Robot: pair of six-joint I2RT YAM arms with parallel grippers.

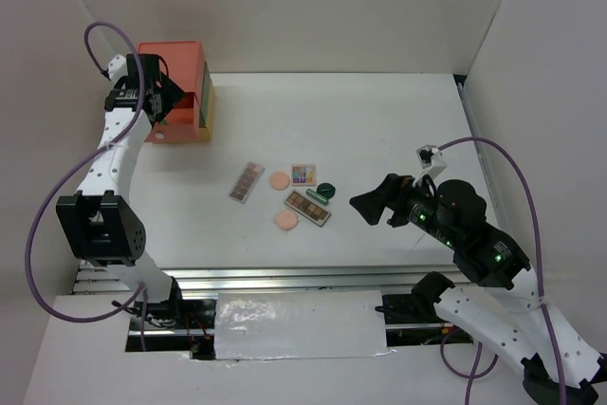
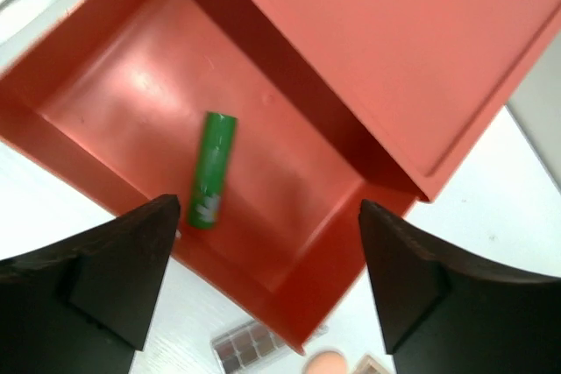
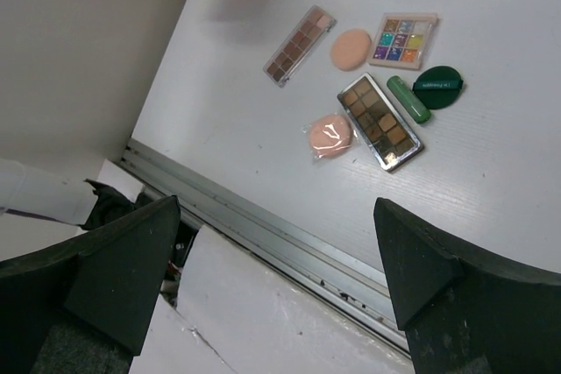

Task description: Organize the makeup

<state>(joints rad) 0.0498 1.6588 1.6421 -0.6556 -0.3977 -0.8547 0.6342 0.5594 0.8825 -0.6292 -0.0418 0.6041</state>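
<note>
My left gripper [image 2: 267,216] hangs open over the pulled-out coral drawer [image 2: 105,76], up at the drawer box [image 1: 171,64]. A green tube [image 2: 213,170] lies loose on the drawer floor, just beyond my left fingertip. On the table sit a pinkish palette [image 3: 300,45], a peach puff [image 3: 351,49], a multicolour palette [image 3: 403,40], a dark green compact [image 3: 438,87], another green tube [image 3: 408,99], a brown palette [image 3: 379,122] and a wrapped puff [image 3: 330,135]. My right gripper [image 1: 365,204] hovers open just right of this group, holding nothing.
The stacked box shows green and yellow tiers [image 1: 204,101] beside the coral one, against the left wall. White walls enclose the table on three sides. A metal rail [image 3: 263,225] and a foil-covered panel [image 1: 299,324] run along the near edge.
</note>
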